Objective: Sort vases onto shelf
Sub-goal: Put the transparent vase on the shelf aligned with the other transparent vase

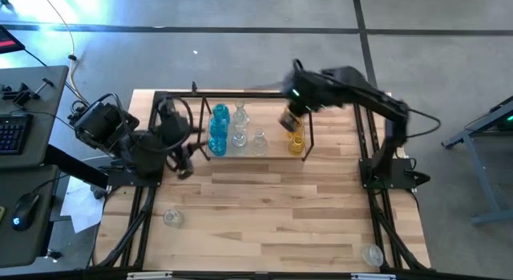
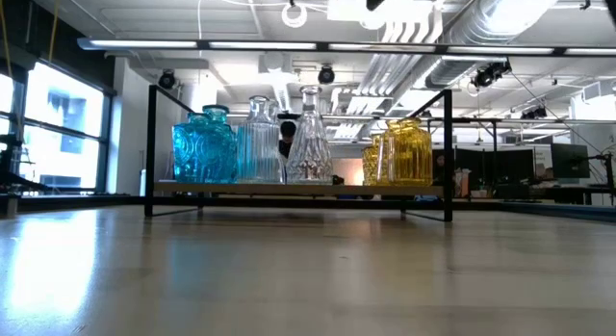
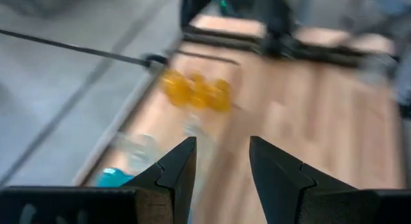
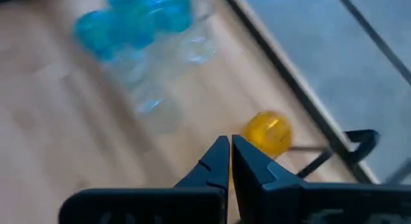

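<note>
1. My right pincer (image 4: pixel 230 161) is closed on nothing, above the shelf's (image 1: pixel 308 119) right end, over the yellow vases (image 1: pixel 297 142).
2. My left pincer (image 3: pixel 221 161) stands apart, empty, near the bench's (image 1: pixel 272 208) left edge beside the shelf.
3. Blue vases (image 1: pixel 218 129) and clear vases (image 1: pixel 248 137) are on the shelf; two more clear vases (image 1: pixel 171 218) sit on the bench near its front corners.

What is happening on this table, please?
A two-armed robot is sorting glass vases onto a shelf. Blue vases, clear ones and yellow ones already stand there. The right gripper, fingers shut and empty, hovers above the yellow ones. The left gripper, open, waits beside the shelf. Two clear vases remain near the table's front.
</note>
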